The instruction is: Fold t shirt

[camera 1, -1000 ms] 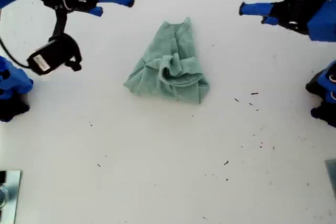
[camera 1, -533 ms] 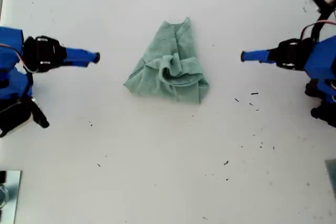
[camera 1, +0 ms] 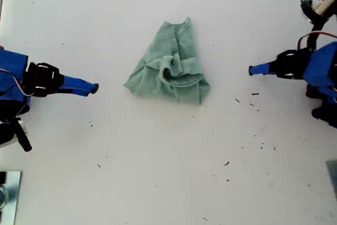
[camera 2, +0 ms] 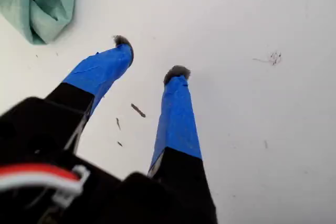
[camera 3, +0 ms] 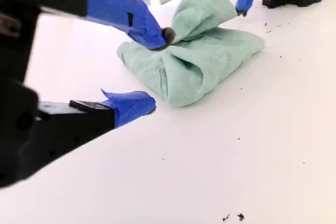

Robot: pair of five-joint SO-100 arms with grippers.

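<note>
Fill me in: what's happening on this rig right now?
A t shirt fold is under way, but nothing is gripped at this moment. The sage-green shirt lies bunched in a rough, lumpy bundle mid-table, not a neat fold. My first tool sits at the exterior view's right and my second tool at its left. Both are open, empty and clear of the cloth, pointing toward it from opposite sides.

T shirt showing as soft matt heathered knit; table looking smooth, matt white; fingertips wearing blue tape.
</note>
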